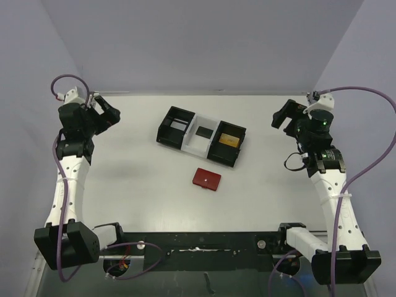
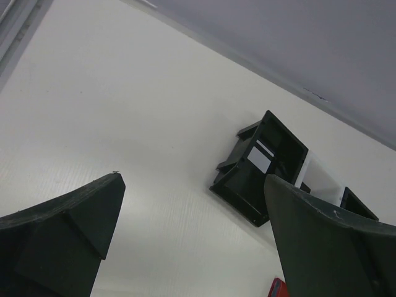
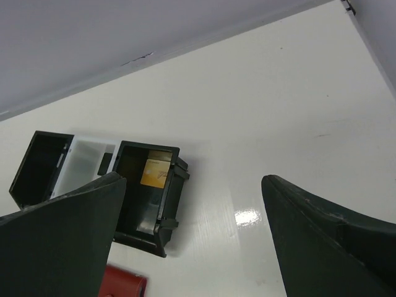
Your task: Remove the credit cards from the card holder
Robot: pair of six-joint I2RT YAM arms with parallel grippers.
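Closed red card holder (image 1: 206, 179) flat near the middle of the table (image 1: 136, 185), long axis left-right, right end angled toward the near edge, cards (image 1: 229, 140) in the tray (image 1: 193, 146) just behind, left gripper (image 1: 110, 115) and right gripper (image 1: 281, 117) spread wide, empty, by the side edges

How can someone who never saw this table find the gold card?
At the middle of the table stands a three-compartment tray. The gold card lies in its right black compartment; its neighbours are a grey card and a black card.
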